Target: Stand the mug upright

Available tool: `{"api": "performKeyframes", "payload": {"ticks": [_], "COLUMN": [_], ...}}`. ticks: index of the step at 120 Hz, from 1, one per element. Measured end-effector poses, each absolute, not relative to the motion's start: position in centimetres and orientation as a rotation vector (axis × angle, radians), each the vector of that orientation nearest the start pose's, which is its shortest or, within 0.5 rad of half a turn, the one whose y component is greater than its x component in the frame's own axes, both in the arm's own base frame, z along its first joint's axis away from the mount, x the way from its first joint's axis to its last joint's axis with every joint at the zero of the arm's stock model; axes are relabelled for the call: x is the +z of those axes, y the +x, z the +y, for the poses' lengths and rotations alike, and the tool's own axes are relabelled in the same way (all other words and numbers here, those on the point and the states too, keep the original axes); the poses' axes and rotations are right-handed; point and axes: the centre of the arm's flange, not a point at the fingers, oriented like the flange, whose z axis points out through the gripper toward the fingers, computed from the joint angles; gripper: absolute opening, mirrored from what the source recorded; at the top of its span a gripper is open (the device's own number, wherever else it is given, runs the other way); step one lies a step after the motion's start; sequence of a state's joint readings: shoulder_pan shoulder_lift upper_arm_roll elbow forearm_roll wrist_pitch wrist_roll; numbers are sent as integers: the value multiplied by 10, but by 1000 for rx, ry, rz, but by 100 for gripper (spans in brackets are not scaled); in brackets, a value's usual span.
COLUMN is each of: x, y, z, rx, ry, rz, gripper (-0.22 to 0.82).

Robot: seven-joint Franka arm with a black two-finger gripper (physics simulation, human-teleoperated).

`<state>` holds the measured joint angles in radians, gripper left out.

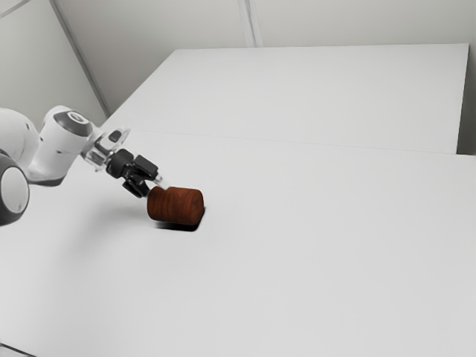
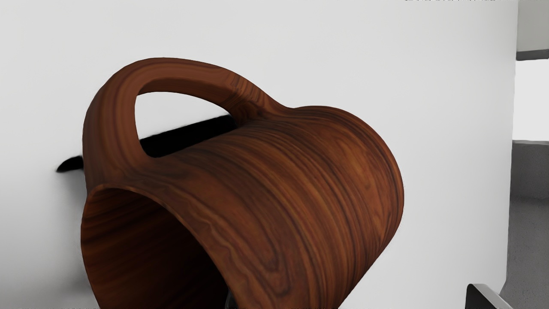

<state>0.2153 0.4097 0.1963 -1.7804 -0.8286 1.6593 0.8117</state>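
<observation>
Pale walls [image 1: 357, 18] rise behind a white tabletop [image 1: 312, 253], where 1 brown, wood-grained mug [image 1: 176, 206] lies on its side beneath 1 robotic gripper [image 1: 155, 189]. The gripper's 2 fingers stand wide apart, 1 dark tip [image 2: 230, 301] at the mug's mouth, just inside the rim, and 1 outside the body [image 2: 482, 297]. The claw has no grip on the mug; whether either finger touches it cannot be told. Seen in the wrist view are the mug's 1 looped handle [image 2: 109, 124] and its hollow interior [image 2: 141, 249]. The exterior view captures 1 white arm [image 1: 59, 152] reaching in from the exterior view's left.
</observation>
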Motion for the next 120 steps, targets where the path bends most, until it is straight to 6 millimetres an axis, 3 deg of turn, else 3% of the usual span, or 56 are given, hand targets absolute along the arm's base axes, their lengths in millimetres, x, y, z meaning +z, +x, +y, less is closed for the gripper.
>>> {"api": "performKeyframes", "payload": {"ticks": [16, 49, 72, 106, 120], "x": [337, 347, 348, 361, 381], "y": [588, 601, 603, 603, 602], "z": [148, 115, 110, 107, 98], "rx": [35, 34, 30, 33, 52], "ry": [2290, 2284, 2285, 2294, 2322], "rz": [-144, -193, -179, -166, -199], "gripper": [39, 13, -6, -15, -17]}}
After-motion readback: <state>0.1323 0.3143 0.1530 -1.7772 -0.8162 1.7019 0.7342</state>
